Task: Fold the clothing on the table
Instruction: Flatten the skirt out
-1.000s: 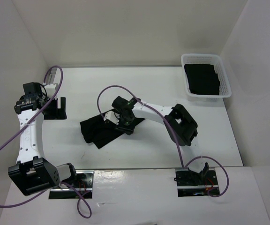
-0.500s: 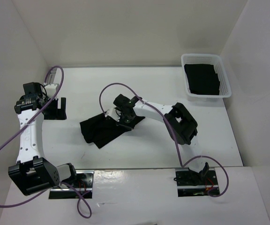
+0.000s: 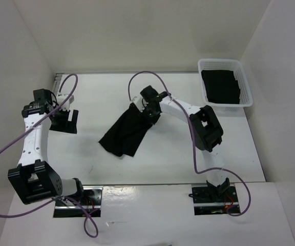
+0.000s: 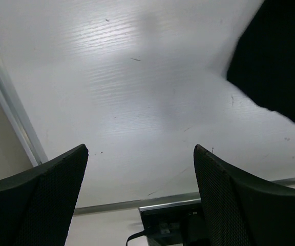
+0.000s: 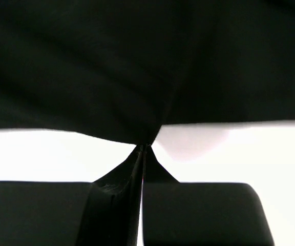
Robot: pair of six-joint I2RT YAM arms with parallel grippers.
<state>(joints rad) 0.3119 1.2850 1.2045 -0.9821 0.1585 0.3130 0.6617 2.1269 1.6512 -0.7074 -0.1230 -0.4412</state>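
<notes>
Below and to the near left of the right gripper [image 3: 147,104], the black garment [image 3: 126,132] trails in a long, loosely creased strip across the table [image 3: 178,148], with its far end caught at the fingertips. The step in hand is judged to be the drawing out of one gripped edge, so that the cloth can be laid flat before a fold is made.

For this to be done well, the pull is best made low and steady, along the line of the strip, so that the trailing end is dragged smooth rather than lifted into a bunch. The pinch should be kept firm, since only a small tuck of fabric appears to be taken and it could slip under a jerk. A second corner would probably need to be pinned or taken by the other arm before the cloth is doubled over.

The right gripper's fingers are seen pressed tightly together, with a thin fold of the garment pinched between the tips and the rest fanning away from them.

The left gripper [image 4: 140,148] is spread wide and holds nothing. Bare table lies beneath it, and only an edge of the garment is seen beyond its right finger, well apart.
</notes>
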